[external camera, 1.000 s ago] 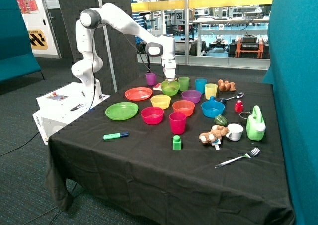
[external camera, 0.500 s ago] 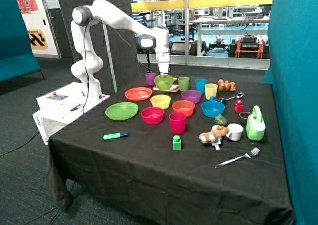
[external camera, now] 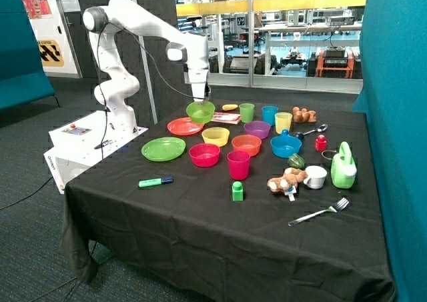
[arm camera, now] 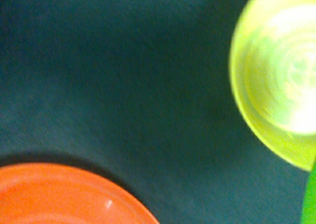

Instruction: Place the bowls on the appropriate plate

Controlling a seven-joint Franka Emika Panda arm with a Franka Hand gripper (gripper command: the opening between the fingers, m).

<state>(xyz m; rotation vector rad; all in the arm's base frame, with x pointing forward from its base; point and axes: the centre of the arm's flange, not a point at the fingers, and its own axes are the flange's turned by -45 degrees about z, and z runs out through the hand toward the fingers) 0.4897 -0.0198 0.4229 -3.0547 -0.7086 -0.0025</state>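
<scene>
Plates came first along the counter (external camera: 200, 215): a green plate (external camera: 163, 149) at about nine o'clock of the crowd of dishes, and an orange-red plate (external camera: 181, 127) just behind it, toward eleven o'clock. Above the far rim of that orange-red plate hung the lime green bowl (external camera: 200, 111), clear of the cloth and held at its rim by the gripper (external camera: 200, 100). The fingers looked closed on the rim, pinching the thin wall from above; the wrist view showed only the bowl's pale inside (arm camera: 281, 80) beside the plate (arm camera: 64, 197) below, never the fingers themselves.

Further on, near the middle, sat a yellow bowl (external camera: 215, 136), a pink bowl (external camera: 204, 155) and the orange-red bowl (external camera: 246, 144), all resting on the counter; the orange-red one was not yet on any plate. Cups stood around them, with a blue bowl (external camera: 285, 145) at about three o'clock.

By its look, the green bowl was light, stiff, glossy plastic, so likely to slip or swing in a one-sided pinch. A rim grip seemed the only sound hold, with one finger inside the wall and one outside. Its plate was judged to be the orange-red one, just below where it hung.
</scene>
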